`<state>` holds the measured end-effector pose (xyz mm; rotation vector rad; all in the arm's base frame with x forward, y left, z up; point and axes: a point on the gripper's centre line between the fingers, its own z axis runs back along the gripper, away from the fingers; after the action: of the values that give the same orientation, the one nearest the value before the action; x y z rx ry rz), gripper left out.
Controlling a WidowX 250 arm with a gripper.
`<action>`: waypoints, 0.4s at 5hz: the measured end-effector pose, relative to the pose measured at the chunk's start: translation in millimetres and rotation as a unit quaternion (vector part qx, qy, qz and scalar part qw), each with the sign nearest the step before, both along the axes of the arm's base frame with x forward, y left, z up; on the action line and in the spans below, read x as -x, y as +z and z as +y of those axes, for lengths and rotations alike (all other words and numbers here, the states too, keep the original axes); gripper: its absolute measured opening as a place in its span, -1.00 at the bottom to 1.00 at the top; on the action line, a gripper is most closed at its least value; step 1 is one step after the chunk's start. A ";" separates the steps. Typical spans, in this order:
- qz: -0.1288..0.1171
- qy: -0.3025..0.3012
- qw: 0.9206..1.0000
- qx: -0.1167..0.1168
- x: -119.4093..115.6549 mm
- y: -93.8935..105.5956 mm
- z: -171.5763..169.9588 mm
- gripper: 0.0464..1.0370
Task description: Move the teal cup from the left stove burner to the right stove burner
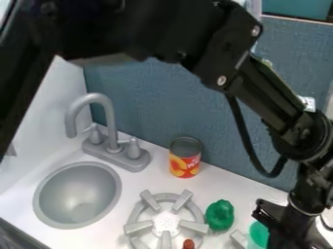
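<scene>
The gripper (284, 227) is positioned beside one green cup (259, 234) at lower right; its opening cannot be determined. One green pepper (220, 215) is located between the cup and one burner (138, 209). One can (185, 158) is fitted with a red-and-yellow printed label.

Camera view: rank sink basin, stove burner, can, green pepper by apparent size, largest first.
- Sink basin and stove burner: too close to rank, burner reaches bottom edge
- Can
- Green pepper
</scene>
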<state>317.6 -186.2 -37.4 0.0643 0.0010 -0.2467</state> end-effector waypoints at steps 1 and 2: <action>-0.011 -0.004 1.000 0.018 -1.5 -2.8 -4.6 -0.91; -0.011 -0.018 0.999 0.039 0.8 -6.5 -9.0 -0.91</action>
<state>316.8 -195.2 -43.9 -0.0106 -0.0323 -0.2824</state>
